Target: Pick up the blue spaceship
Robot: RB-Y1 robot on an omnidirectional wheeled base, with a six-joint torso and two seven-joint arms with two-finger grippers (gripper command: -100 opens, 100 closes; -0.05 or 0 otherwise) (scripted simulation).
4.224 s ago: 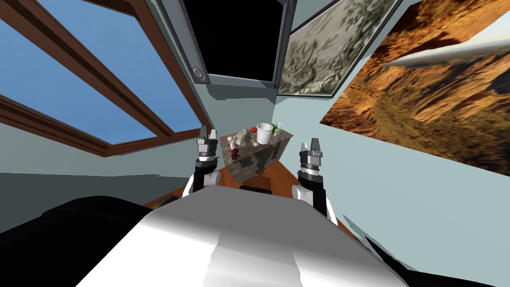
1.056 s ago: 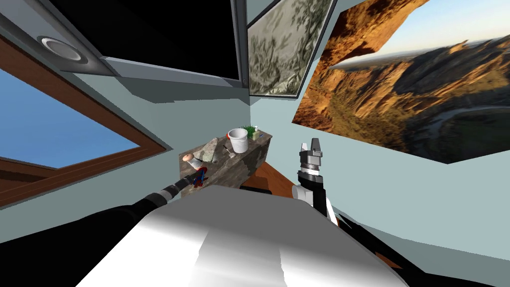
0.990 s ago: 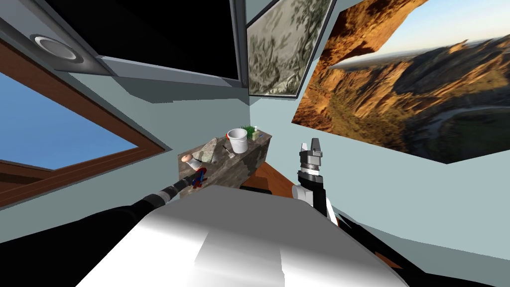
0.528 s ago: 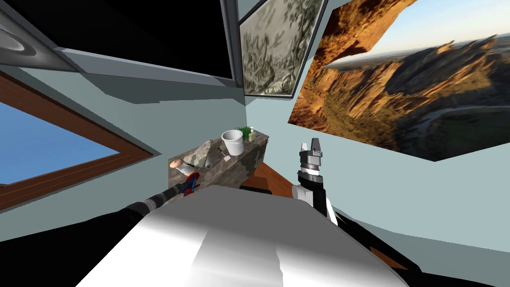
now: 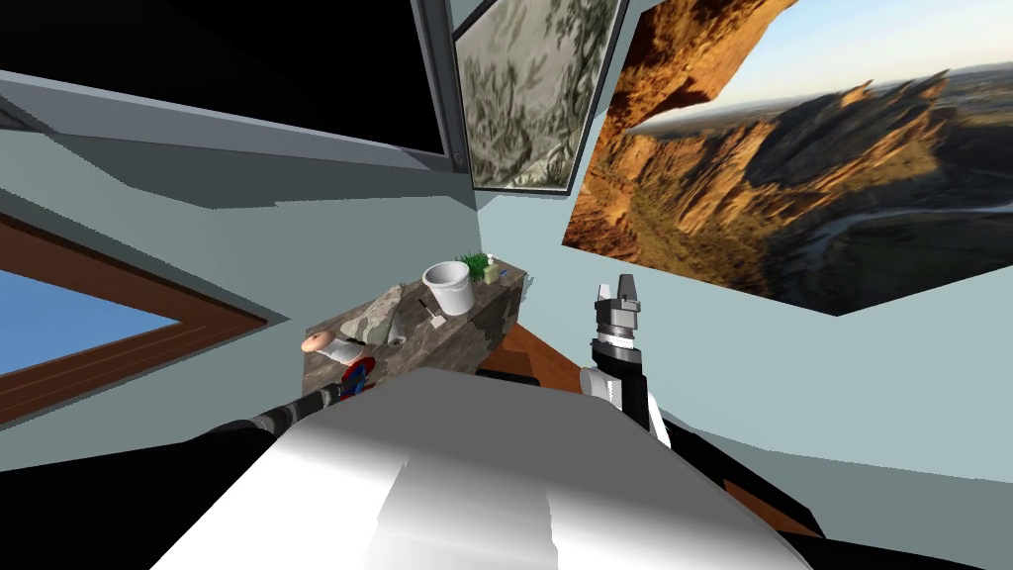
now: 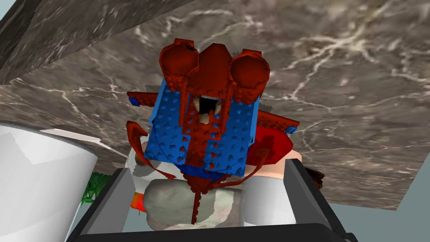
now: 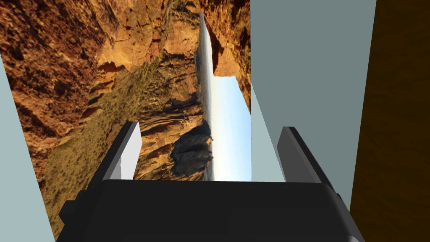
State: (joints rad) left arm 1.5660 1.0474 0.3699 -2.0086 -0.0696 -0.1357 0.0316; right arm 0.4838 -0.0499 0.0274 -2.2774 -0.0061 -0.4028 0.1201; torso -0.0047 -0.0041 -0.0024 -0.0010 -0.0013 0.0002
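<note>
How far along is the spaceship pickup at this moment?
Done: the left hand is at the blue and red spaceship, at the marble table's near end. In hand: its open fingers flank the toy's near end without pressing it. Left: shut on it and lift. The right hand is open, away from the table.

Home room: wall pictures (image 5: 791, 168), wood-framed window (image 5: 119, 336), cluttered marble sideboard (image 5: 465, 332).

Spaceship (image 6: 201, 134): blue studded body, red centre stripe, red round pods, red fins. Bench (image 6: 336, 105): dark grey-brown marble, white veins. Bucket (image 6: 38, 180) white. Plant (image 6: 94, 187) green. Left claw (image 6: 208, 167): grey fingers, black body. Wall (image 5: 396, 237) pale blue-grey.
</note>
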